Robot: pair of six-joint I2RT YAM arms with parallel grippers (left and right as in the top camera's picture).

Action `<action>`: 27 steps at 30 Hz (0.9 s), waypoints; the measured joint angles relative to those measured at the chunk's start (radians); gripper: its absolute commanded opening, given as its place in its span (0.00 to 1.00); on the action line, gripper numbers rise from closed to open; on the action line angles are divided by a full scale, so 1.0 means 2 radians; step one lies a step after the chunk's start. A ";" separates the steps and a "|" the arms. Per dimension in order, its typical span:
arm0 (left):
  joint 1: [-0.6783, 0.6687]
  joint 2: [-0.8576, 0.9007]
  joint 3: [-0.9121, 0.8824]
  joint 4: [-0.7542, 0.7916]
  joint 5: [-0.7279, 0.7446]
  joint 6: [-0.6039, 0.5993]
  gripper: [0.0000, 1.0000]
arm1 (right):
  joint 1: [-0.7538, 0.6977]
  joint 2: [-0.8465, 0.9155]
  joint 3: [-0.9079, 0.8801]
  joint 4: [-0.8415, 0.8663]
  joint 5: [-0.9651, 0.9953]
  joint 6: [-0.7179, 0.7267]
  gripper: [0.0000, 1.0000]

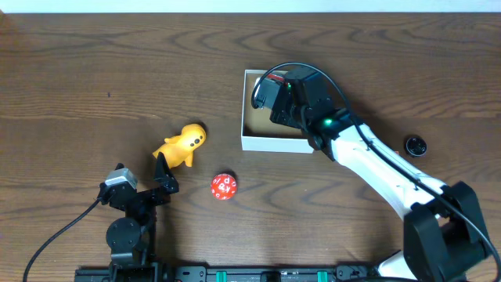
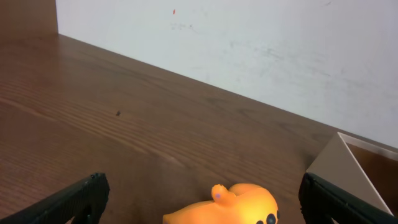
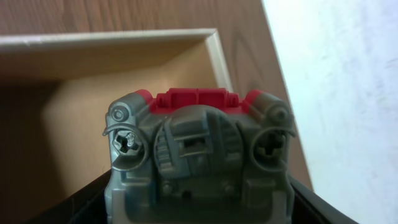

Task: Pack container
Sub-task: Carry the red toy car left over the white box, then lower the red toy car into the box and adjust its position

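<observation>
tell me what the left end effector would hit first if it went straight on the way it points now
Most likely nothing on the table, as it points almost level and would pass above the yellow duck-shaped toy; exact depth is unclear.

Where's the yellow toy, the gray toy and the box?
yellow toy point(image 1: 182, 144), overhead view, middle of its body.
gray toy point(image 3: 199, 162), right wrist view, middle of its gray front.
box point(image 1: 270, 143), overhead view, its white near wall.

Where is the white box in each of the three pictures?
Overhead: the container lies right of centre, under the right arm.
Left wrist: only its white corner, at the lower right edge.
Right wrist: its rim and tan inside, top left, behind the grey-and-red toy.
Shared landmark: the brown wooden table.
</observation>
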 measured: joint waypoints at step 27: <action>0.000 0.000 0.000 0.000 0.000 0.000 0.98 | -0.030 0.039 0.000 0.002 -0.004 -0.003 0.78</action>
